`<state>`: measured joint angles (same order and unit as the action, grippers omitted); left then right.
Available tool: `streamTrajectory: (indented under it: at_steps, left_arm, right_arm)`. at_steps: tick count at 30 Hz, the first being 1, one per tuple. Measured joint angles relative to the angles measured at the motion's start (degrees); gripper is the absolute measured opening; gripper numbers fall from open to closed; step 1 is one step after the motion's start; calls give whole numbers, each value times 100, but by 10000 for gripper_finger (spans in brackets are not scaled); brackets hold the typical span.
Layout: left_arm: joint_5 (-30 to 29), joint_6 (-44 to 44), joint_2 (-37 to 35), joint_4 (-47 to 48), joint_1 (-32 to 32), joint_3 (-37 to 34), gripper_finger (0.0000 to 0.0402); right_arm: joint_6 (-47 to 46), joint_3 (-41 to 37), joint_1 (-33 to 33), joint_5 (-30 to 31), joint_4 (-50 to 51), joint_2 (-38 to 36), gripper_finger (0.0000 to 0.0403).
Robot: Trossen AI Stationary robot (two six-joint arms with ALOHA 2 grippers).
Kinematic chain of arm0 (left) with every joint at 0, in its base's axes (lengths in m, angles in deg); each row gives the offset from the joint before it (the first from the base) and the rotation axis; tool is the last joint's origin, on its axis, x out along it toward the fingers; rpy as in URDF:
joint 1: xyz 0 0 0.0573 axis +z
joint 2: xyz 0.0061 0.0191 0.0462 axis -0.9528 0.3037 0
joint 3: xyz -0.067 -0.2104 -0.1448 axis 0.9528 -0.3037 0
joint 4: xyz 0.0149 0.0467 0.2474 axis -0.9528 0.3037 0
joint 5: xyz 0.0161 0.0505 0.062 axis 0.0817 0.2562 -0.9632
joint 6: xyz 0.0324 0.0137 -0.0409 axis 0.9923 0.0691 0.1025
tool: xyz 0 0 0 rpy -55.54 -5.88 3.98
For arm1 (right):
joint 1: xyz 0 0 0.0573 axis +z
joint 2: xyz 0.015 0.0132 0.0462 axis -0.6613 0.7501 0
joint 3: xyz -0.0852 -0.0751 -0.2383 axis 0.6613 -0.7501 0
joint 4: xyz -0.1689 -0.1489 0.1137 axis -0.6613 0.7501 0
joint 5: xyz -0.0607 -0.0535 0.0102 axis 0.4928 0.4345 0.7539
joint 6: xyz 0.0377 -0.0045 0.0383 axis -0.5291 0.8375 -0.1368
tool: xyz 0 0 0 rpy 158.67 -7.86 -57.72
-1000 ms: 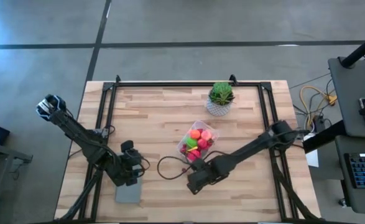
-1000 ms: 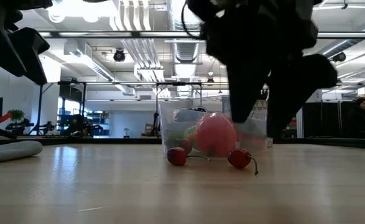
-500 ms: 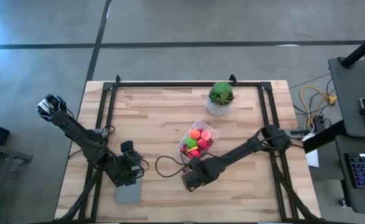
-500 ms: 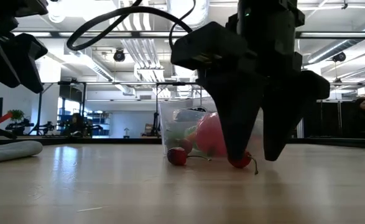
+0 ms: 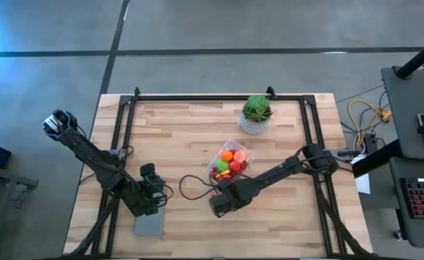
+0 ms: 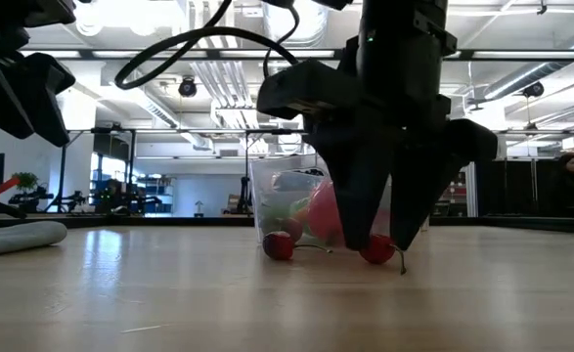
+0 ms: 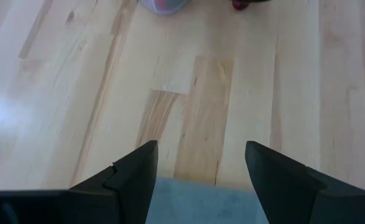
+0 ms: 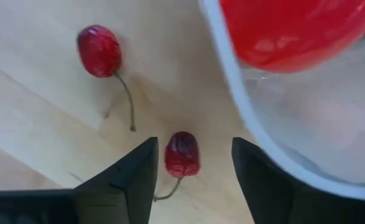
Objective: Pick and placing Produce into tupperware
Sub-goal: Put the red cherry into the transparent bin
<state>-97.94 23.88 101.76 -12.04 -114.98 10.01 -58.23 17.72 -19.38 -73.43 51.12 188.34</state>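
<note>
The clear tupperware (image 5: 230,165) stands mid-table and holds several pieces of produce, among them a big pink-red ball (image 8: 288,31). Two red cherries with stems lie on the wood just outside its near end: one (image 8: 99,51) off to the side, the other (image 8: 182,154) between the fingers of my right gripper (image 8: 191,180). That gripper points straight down, open, its fingers (image 6: 360,235) standing either side of the cherry (image 6: 376,250) with a gap on each side. My left gripper (image 7: 198,180) waits open above a flat grey rectangle (image 5: 149,224) at the near left.
A green spiky plant in a white pot (image 5: 256,114) stands at the far side, behind the tupperware. A black cable loop (image 5: 190,189) hangs over the wood between the two arms. Black frame rails (image 5: 125,130) run along the table's edges.
My right gripper has come down to the tabletop and shifted a little toward the table's left, ending astride the cherry by the tupperware's near end. Its fingers have drawn closer together around that cherry. The cherries and the tupperware have stayed in place.
</note>
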Motion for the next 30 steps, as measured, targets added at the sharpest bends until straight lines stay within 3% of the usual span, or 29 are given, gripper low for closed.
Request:
streamTrajectory:
  at_steps: [10,23,30]
  left_arm:
    - [-44,13,0,0,-4,0,228]
    - [-149,17,0,0,-2,-18,228]
    - [-146,15,0,-8,-2,-73,228]
  right_arm:
    - [-45,-54,4,-3,-4,4,161]
    - [-66,-60,5,-267,-2,4,85]
    - [-218,-60,9,-324,-2,4,85]
